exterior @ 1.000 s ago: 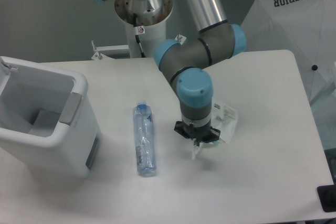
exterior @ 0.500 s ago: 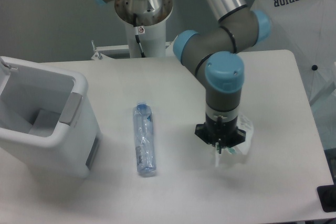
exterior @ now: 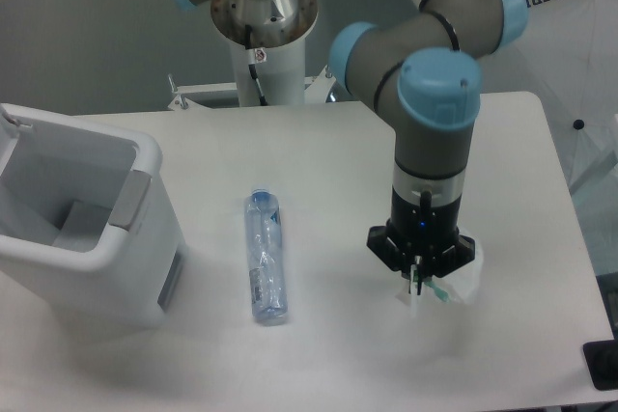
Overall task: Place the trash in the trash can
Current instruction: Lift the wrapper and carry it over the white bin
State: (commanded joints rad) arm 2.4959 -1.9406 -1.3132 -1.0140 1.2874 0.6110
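Bottle [exterior: 265, 258] lies lengthwise, blue cap toward the table's far edge.

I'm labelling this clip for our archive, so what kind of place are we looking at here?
Most likely a robotics lab or test cell, not a home. The arm's base is bolted to a pedestal behind a plain white table, the gripper works over staged trash, a wrapper and bottle, beside a white trash can.

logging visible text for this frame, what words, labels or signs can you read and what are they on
"SUPERIOR": dark letters on the white fabric at the top right, behind the table.
Small red-and-white sticker on the robot base column: too small to read.
Label on the clear plastic bottle: blurred, unreadable.
Green print on the white wrapper under the gripper: unreadable.
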